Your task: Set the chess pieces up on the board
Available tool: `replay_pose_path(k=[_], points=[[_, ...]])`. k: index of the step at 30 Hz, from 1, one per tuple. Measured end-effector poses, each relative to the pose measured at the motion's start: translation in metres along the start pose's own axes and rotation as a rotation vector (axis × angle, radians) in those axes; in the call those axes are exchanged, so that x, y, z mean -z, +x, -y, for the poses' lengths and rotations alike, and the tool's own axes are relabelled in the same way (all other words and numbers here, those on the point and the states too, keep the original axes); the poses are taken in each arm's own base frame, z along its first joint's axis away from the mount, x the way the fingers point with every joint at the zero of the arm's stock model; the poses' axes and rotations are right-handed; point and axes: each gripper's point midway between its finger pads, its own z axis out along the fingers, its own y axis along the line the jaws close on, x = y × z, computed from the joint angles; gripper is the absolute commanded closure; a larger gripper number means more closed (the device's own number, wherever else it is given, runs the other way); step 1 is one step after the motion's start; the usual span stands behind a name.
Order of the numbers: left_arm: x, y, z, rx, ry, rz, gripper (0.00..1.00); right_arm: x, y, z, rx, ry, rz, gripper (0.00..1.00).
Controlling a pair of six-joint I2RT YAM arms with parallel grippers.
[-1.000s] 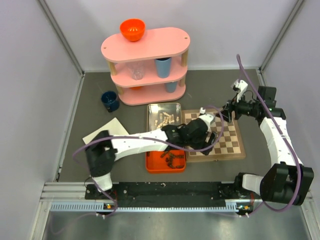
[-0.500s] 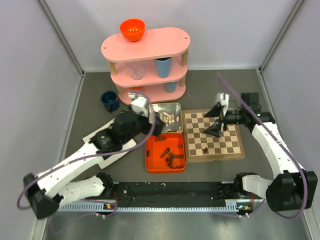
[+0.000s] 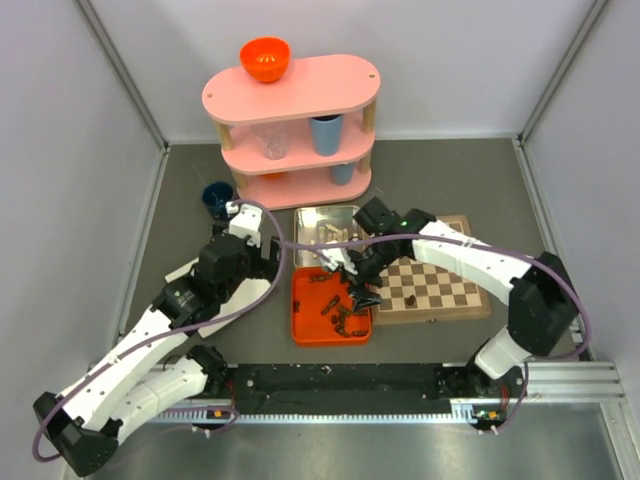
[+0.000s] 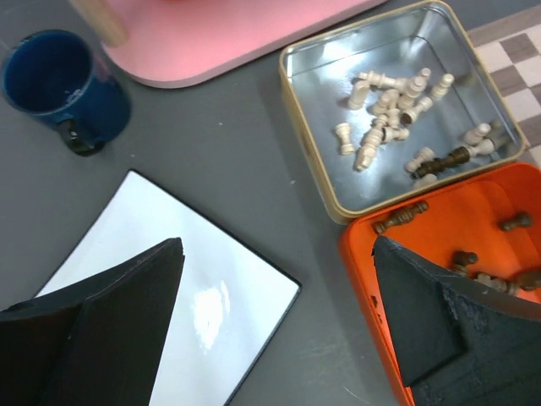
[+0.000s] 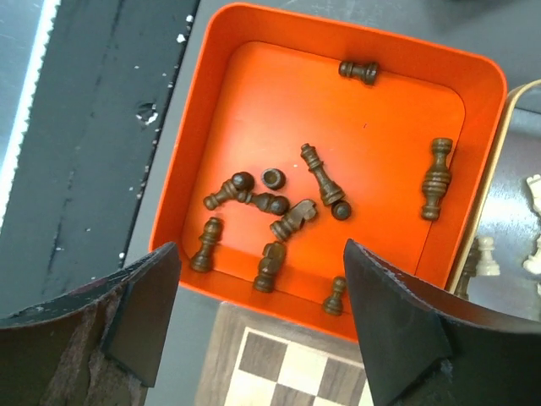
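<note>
The dark pieces (image 5: 279,207) lie mostly on their sides in the tray (image 5: 182,161), at 9 o'clock of the board (image 3: 445,290); only the right wrist view shows them clearly. The pale pieces (image 4: 385,110), small and carved, lie heaped in the tin (image 4: 308,101) at 12 o'clock of the tray, clear only in the left wrist view. The right gripper (image 5: 262,254), over the tray, and the left gripper (image 4: 279,245) are spread wide, holding nothing.

Left arm (image 3: 150,335) and right arm (image 3: 470,258), mounted at the black rail's (image 3: 340,380) ends, wear white shells with black joints; a purple cable (image 3: 578,315) trails each; fingers (image 5: 406,338) are matt black wedges, seemingly scuffed along one edge.
</note>
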Motion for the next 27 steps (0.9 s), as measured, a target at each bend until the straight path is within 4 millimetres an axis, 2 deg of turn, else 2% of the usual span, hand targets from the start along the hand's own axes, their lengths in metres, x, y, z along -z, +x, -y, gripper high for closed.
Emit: replay_pose_path(k=[6, 11, 16, 21, 27], points=[[0.005, -0.006, -0.023, -0.008, -0.114, 0.033, 0.01, -0.025, 0.000, 0.016, 0.031, 0.003, -0.113, 0.48], [0.022, -0.016, -0.064, 0.039, -0.304, 0.100, 0.01, -0.042, -0.004, 0.030, 0.058, 0.011, -0.161, 0.55], [0.051, -0.022, -0.098, 0.116, -0.439, 0.209, 0.01, -0.064, -0.001, 0.037, 0.098, 0.014, -0.214, 0.58], [0.074, -0.032, -0.111, 0.178, -0.484, 0.319, 0.01, -0.084, 0.018, 0.038, 0.109, 0.000, -0.296, 0.58], [0.078, -0.035, -0.114, 0.193, -0.491, 0.346, 0.01, -0.097, 0.033, 0.044, 0.105, 0.000, -0.358, 0.60]])
